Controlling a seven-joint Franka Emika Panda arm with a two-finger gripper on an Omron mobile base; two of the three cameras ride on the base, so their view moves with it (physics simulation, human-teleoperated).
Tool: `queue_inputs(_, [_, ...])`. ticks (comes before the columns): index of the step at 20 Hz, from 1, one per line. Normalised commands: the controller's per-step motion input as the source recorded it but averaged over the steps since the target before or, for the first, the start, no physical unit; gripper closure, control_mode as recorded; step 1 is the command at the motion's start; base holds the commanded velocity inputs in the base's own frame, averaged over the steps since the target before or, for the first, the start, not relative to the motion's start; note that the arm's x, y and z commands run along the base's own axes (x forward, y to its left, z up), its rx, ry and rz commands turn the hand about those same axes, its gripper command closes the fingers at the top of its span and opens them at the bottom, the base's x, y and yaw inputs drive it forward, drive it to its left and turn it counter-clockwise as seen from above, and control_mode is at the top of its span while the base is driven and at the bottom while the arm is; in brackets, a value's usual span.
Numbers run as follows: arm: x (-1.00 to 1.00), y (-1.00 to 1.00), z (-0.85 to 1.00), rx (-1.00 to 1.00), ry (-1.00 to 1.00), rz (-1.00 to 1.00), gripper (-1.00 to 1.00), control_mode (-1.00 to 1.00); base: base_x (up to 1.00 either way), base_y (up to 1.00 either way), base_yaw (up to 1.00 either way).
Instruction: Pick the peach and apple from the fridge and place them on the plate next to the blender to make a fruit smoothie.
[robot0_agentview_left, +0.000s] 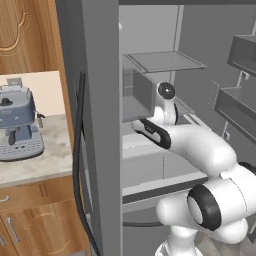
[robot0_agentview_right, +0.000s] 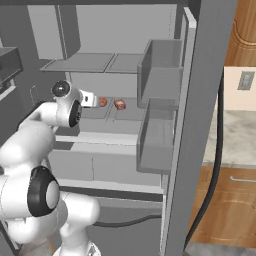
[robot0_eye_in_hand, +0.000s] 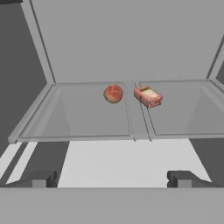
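Gripper (robot0_eye_in_hand: 112, 178) spread wide, empty, facing fridge shelf (robot0_eye_in_hand: 87, 118); peach (robot0_eye_in_hand: 113, 93) lay beside pinkish block (robot0_eye_in_hand: 148, 96). No fruit collected yet.

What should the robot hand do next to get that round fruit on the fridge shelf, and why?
Probably reach straight forward toward the peach. The pincer is open with nothing between its tips, and the fruit sits farther back on the shelf, a little left of the pinkish block. Staying left of centre should keep the tips off that block.

Flat, even, perhaps slightly soft rendering
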Motion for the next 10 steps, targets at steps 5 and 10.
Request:
queue_inputs(5, [0.15,0.0,-0.02,0.0,0.01,0.0,-1.0,-1.0,0.0,0.0,0.0])
queue_inputs(10, [0.21,0.0,-0.2,0.0,0.01,0.0,-1.0,-1.0,0.0,0.0,0.0])
